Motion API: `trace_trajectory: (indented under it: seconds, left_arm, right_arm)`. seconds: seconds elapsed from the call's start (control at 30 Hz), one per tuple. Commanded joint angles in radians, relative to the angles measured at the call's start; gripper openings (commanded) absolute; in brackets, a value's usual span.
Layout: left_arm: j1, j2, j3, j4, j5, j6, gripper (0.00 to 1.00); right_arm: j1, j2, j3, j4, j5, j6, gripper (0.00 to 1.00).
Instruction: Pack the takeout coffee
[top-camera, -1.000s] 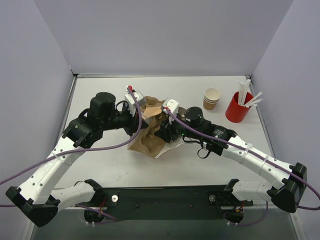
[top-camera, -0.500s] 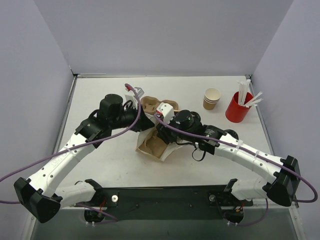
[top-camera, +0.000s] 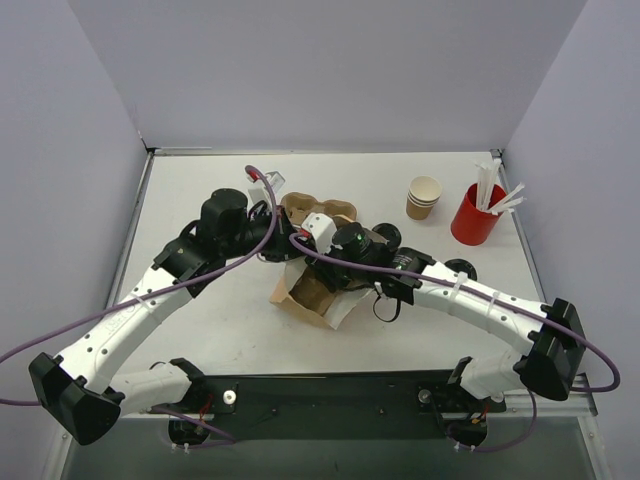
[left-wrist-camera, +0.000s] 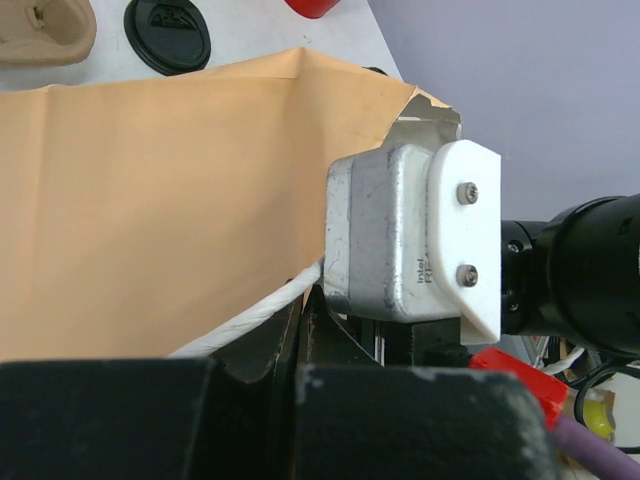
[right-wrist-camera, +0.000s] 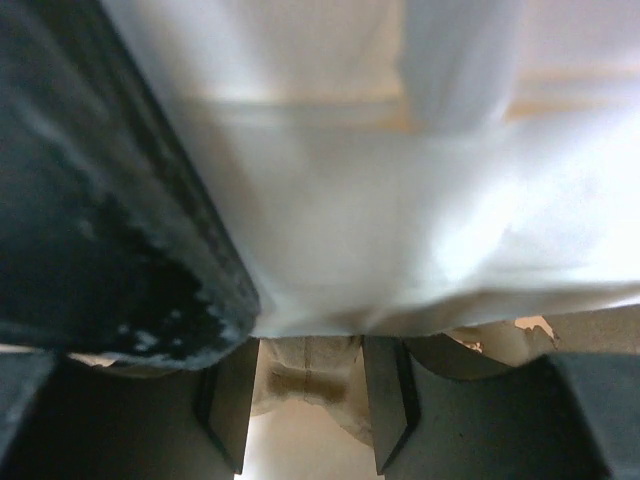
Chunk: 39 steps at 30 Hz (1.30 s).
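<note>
The takeout coffee cups (top-camera: 424, 196), small tan kraft cups stacked together, stand at the back right, away from both grippers. A brown paper bag (top-camera: 308, 297) with a white inside lies at the table's middle. My left gripper (top-camera: 283, 243) is shut on the bag's rim by its white twisted handle (left-wrist-camera: 262, 312); the jaws (left-wrist-camera: 303, 300) are pressed together on it. My right gripper (top-camera: 318, 272) is in the bag's mouth. In the right wrist view its fingers (right-wrist-camera: 305, 400) hold a brown pulp cup carrier under the white bag wall (right-wrist-camera: 400, 200).
Another brown pulp carrier (top-camera: 300, 208) lies behind the bag, partly hidden by the arms; its corner shows in the left wrist view (left-wrist-camera: 40, 30). A red cup with white straws (top-camera: 476, 214) stands at the far right. A black lid (left-wrist-camera: 167, 33) lies on the table.
The right arm has moved left, its gripper going further into the bag. The left gripper has shifted right along the bag's rim. The bag has turned and its mouth has opened.
</note>
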Motion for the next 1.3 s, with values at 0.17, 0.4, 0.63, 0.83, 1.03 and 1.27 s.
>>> trace_trajectory:
  seconds: [0.17,0.4,0.63,0.83,1.03,1.27]
  left_arm:
    - [-0.005,-0.063,-0.048,0.155,-0.032,-0.227,0.00]
    - [-0.005,-0.140,-0.167,0.196,-0.120,-0.451,0.00]
    - [-0.004,-0.126,-0.216,0.186,-0.163,-0.473,0.00]
    - [-0.004,-0.129,-0.243,0.179,-0.199,-0.470,0.00]
    - [-0.004,-0.128,-0.229,0.149,-0.218,-0.419,0.00]
    - [-0.004,-0.117,-0.194,0.123,-0.229,-0.364,0.00]
  right_arm:
    - [0.014,0.014,0.170,-0.204,0.027,0.008,0.24]
    - [0.028,0.033,0.193,-0.284,0.000,0.011,0.25]
    - [0.028,0.145,0.235,-0.307,-0.033,0.003,0.25]
    - [0.027,0.205,0.250,-0.298,-0.036,-0.006,0.25]
    - [0.027,0.234,0.246,-0.284,-0.048,-0.015,0.26]
    - [0.025,0.222,0.235,-0.286,-0.050,-0.019,0.30]
